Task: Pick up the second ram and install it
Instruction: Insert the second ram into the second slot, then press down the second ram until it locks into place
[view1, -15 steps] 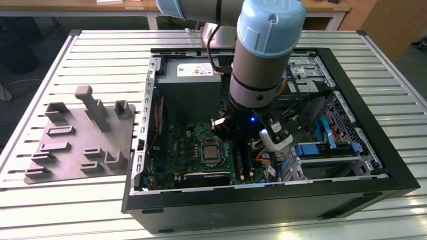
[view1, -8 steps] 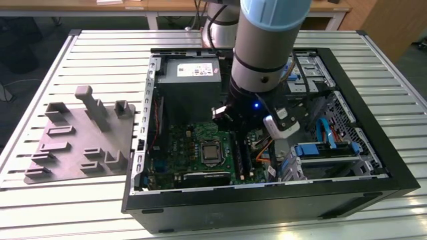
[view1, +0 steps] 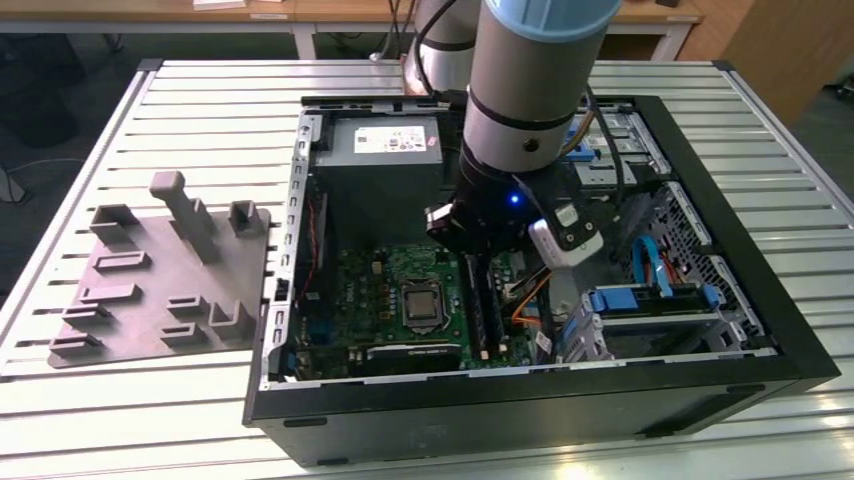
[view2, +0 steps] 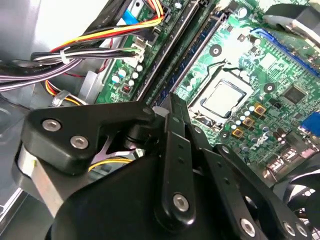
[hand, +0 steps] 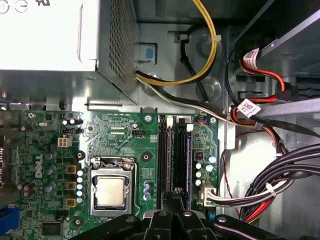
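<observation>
My gripper (view1: 467, 255) is down inside the open computer case (view1: 747, 330), over the memory slots of the green motherboard (view1: 380, 290). Its black fingers (view2: 174, 107) are shut together, with nothing seen between them. They stand over the far part of the second ram (view2: 197, 52), a long dark stick with bluish marks that sits in a slot (hand: 177, 155) beside the processor socket (hand: 111, 192). Whether the fingertips (hand: 173, 200) touch the stick I cannot tell. In the exterior view the ram (view1: 477, 305) runs out from under the gripper towards the case's front.
A grey fixture plate (view1: 160, 290) with upright blocks lies on the slatted table at the exterior view's left. The power supply (view1: 380, 150) stands behind the gripper. Bundled cables (hand: 270, 190) and the drive cage (view1: 654, 300) crowd the side of the slots.
</observation>
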